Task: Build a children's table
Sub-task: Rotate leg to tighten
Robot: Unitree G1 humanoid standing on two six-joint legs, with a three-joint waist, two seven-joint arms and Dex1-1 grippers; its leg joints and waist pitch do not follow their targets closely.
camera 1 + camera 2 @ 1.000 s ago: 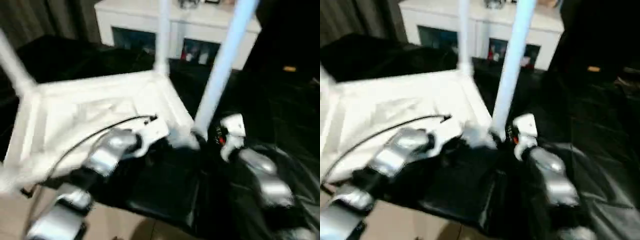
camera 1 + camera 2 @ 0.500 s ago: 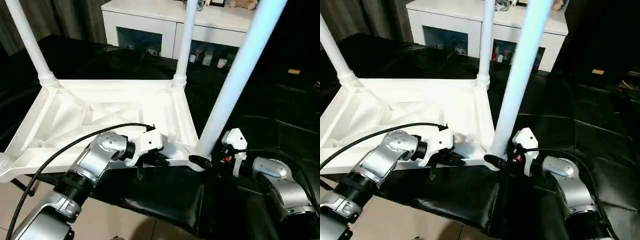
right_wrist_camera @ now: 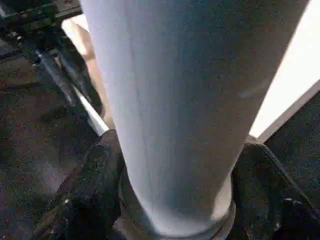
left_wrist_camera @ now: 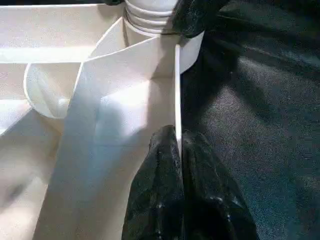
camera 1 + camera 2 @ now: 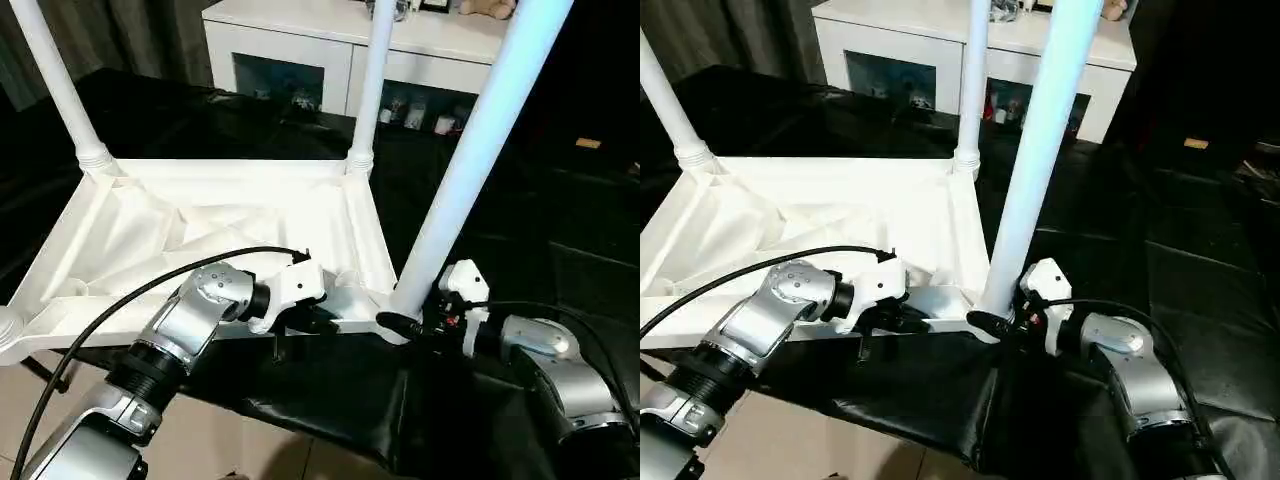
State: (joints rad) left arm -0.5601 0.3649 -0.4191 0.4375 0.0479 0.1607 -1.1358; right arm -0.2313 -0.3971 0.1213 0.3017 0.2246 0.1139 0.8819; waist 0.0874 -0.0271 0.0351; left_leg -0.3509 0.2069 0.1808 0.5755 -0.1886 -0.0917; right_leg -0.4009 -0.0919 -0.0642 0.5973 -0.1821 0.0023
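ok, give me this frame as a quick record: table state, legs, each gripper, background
table top: upside down, ribbed underside up, on black sheet
legs: three standing in corner sockets: near right, far right, far left; near-left corner at the picture's edge, leg not seen
left gripper: shut on the near rim of the table top
right gripper: around the base of the near right leg
background: white cabinet with glass-fronted doors
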